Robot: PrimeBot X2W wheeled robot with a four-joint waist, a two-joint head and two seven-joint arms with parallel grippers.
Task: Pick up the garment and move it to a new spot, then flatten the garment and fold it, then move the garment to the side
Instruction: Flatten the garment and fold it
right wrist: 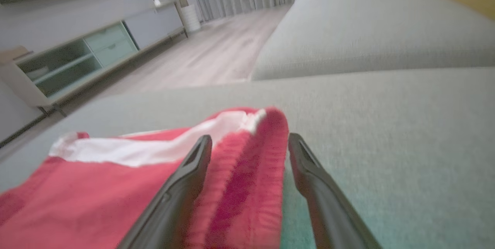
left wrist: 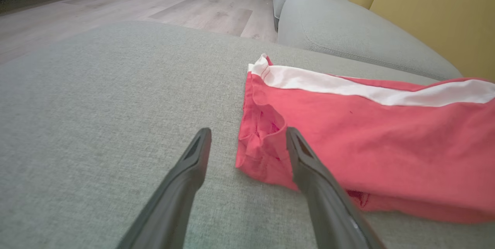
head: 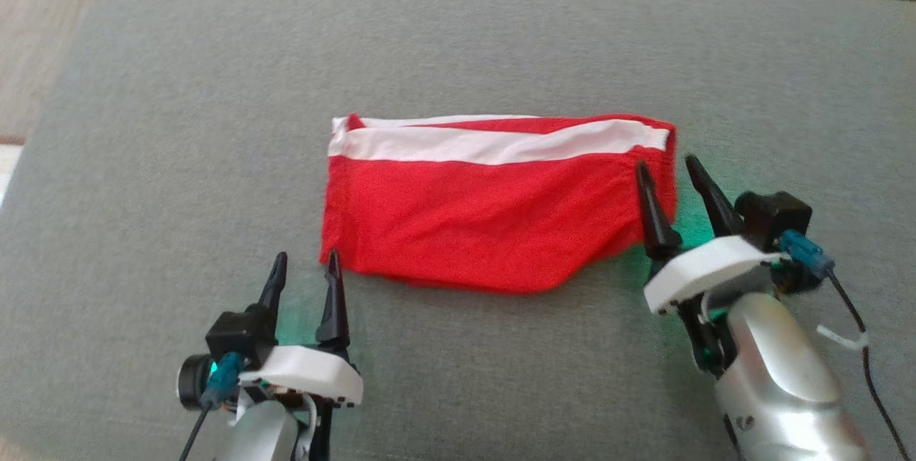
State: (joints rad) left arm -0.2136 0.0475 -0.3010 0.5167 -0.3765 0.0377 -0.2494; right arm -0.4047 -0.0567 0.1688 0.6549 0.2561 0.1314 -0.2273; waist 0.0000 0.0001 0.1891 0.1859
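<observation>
Nearest you are the two pairs of dark fingers, and both stand spread with nothing clamped: the left gripper [head: 306, 255] is released, with the near corner of the garment [head: 486, 217] just beside its inner finger, and the right gripper [head: 665, 162] is likewise parted, straddling the garment's gathered end hem, one finger over the red cloth and the other out on the bare sofa cushion [head: 179, 124]. From the right wrist that ribbed hem runs up between the two fingers; whether either pad touches it you cannot tell. The garment, red with a white band along its far edge, lies in a compact, layered oblong between the two grippers, so the fold looks only part done, and the step in hand is probably a further one, folding it in half again. For that you would need one pair of fingers to close on all the layers at its end, not just the top one, and to carry them over together so the stack doesn't slide open. Beyond the fingertips there is open cushion; a second cushion [left wrist: 348, 36] and yellow backrest [left wrist: 425, 9] lie past the band, wooden floor [head: 43, 17] off beyond the left fingers, and the loose cable [head: 859, 332] behind the right fingers is worth watching
</observation>
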